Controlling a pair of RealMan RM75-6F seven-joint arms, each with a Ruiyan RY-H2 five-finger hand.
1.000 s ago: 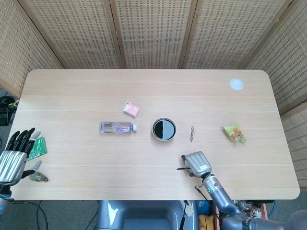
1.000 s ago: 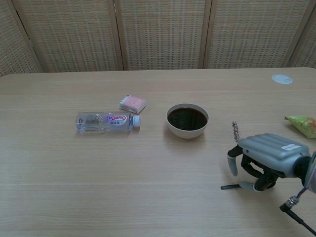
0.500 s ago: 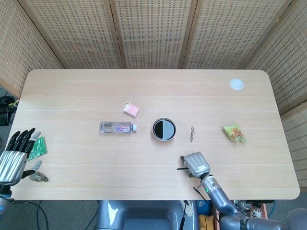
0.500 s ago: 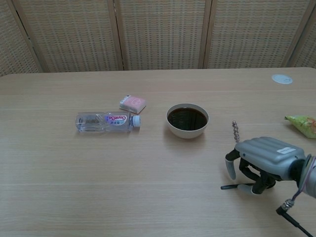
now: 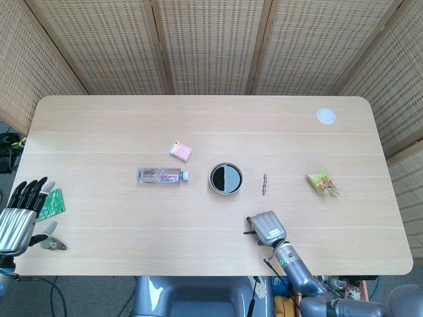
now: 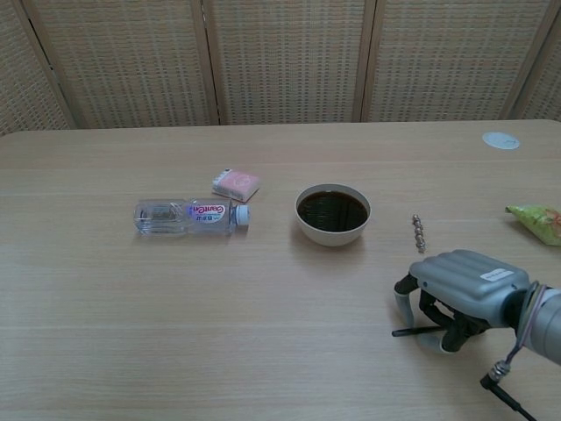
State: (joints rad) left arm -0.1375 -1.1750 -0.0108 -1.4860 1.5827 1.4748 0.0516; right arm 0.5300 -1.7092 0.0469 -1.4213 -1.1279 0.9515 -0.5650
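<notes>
Right hand: near the front edge of the worktop, palm down, fingers curled in over a thin dark rod; whether they actually pinch it cannot be told.
Rod: lies flat on the worktop under the right hand, long axis running left to right, its free end pointing toward the robot's left.
Left hand: over the left edge of the worktop, seen only in the head view, fingers straight and side by side, holding nothing.
Beside the left hand: a green packet at the worktop's left edge.
Bead chain: just behind the right hand, apart from it, long axis running front to back.
Bowl: mid worktop, dark liquid inside, left of the chain.
Bottle: on its side, left of the bowl, cap toward the bowl.
Pink packet: just behind the bottle's cap end.
Snack bag: right of the right hand, well apart.
White disc: far right corner.
Open room: broad bare wood along the front, between the bottle and the right hand.
</notes>
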